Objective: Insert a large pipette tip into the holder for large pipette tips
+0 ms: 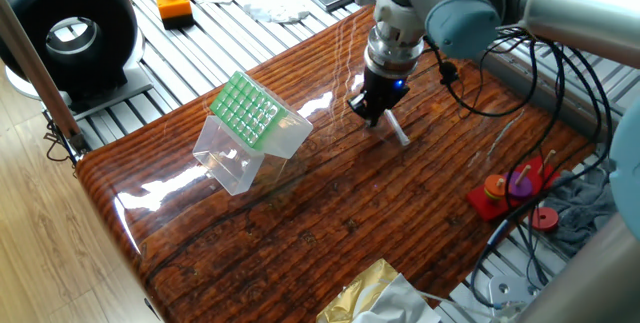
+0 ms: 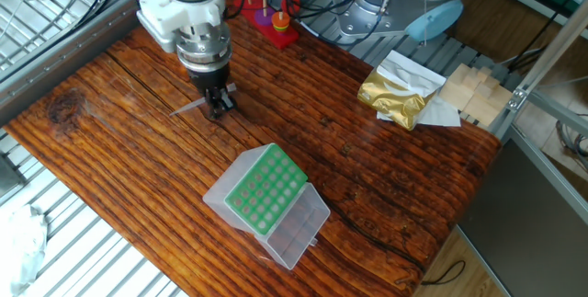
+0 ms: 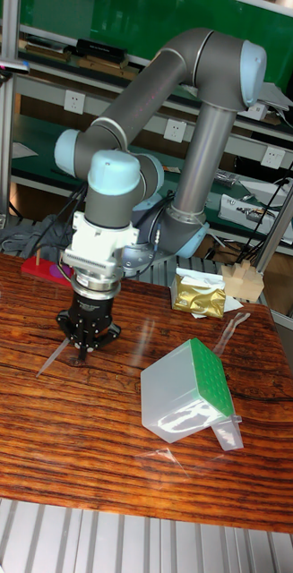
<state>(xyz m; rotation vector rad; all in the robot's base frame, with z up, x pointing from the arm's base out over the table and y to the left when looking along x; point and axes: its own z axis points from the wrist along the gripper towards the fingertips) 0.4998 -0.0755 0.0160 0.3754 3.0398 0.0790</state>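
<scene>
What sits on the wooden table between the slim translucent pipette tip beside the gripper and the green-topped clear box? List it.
Nothing visible. The closed gripper is beside the slim translucent pipette tip, and only bare wooden table lies between it and the green-topped clear box.

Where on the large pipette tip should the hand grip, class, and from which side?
Grip the large pipette tip near its wider end, from straight above: it lies flat on the table, and a grip there leaves the narrow end free for the holder.

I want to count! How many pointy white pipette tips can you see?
1. The large pipette tip is beside the gripper on the table. The green-topped holder may hide more.
</scene>
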